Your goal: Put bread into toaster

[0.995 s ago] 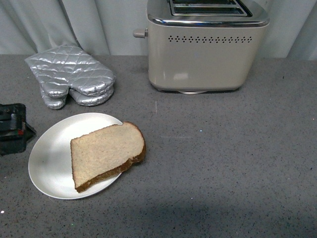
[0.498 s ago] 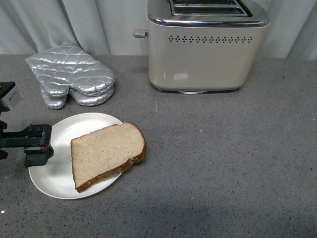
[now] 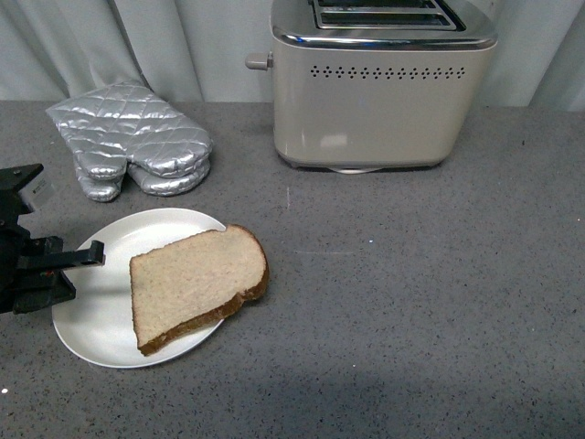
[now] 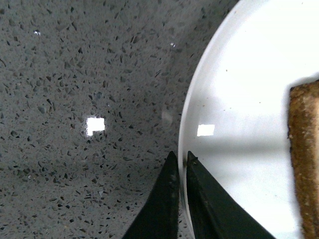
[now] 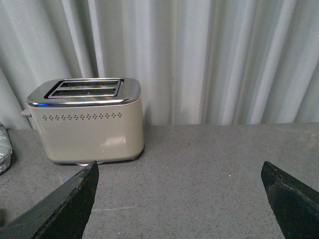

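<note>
The bread [image 3: 196,288] is one light-brown slice with a darker crust. It lies flat on a white plate [image 3: 91,320] at the front left, and its right end overhangs the rim. My left gripper [image 3: 91,254] is shut at the plate's left rim, just left of the bread. In the left wrist view its jaws [image 4: 179,157] stand almost together astride the plate's rim [image 4: 194,114], with the bread's crust [image 4: 304,149] at the side. The beige toaster [image 3: 379,101] stands at the back with its slots empty. My right gripper [image 5: 179,172] is open and empty, facing the toaster [image 5: 87,119] from afar.
A silver quilted oven mitt [image 3: 132,137] lies at the back left, behind the plate. Grey curtains hang behind the speckled grey counter [image 3: 411,302]. The toaster's lever knob [image 3: 259,61] sticks out on its left side.
My left gripper has come down to the plate's left rim, and its jaws now sit at the rim. The bread, plate and toaster have not moved.
</note>
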`<state>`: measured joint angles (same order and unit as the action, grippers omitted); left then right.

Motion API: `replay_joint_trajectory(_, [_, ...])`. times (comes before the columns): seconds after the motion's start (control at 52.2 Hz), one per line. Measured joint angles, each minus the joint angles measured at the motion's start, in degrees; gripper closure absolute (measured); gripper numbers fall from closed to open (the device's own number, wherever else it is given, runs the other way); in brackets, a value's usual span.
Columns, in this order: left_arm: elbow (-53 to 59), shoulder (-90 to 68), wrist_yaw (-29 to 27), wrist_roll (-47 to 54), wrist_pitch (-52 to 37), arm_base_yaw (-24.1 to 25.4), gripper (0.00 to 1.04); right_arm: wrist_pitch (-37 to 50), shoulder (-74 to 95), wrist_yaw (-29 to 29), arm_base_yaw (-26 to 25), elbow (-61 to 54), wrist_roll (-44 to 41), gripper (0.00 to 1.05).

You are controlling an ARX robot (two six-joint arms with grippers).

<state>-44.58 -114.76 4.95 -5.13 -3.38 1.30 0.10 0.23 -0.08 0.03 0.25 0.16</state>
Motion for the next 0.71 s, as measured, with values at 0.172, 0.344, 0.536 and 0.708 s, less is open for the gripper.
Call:
replay_joint_trajectory(0.172, [0.5, 2.1, 4.9, -4.6, 2.1, -1.5, 1.02, 0.0, 0.0, 0.0, 0.0, 0.0, 0.0, 0.1])
replay_joint_trajectory(0.344, [0.4, 4.5, 7.6, -9.7, 2.4, -5.4, 1.02, 0.0, 0.0, 0.0, 0.0, 0.0, 0.0, 0.1])
replay_joint_trajectory(0.536, [-1.9, 3.7, 8.9, -15.9, 1.4, -11.8, 1.02, 0.0, 0.0, 0.0, 0.0, 0.0, 0.0, 0.1])
replay_joint_trajectory(0.708, [-6.4, 0.1, 8.5, -20.7, 1.2, -17.8, 1.02, 0.0, 0.0, 0.0, 0.0, 0.0, 0.0, 0.1])
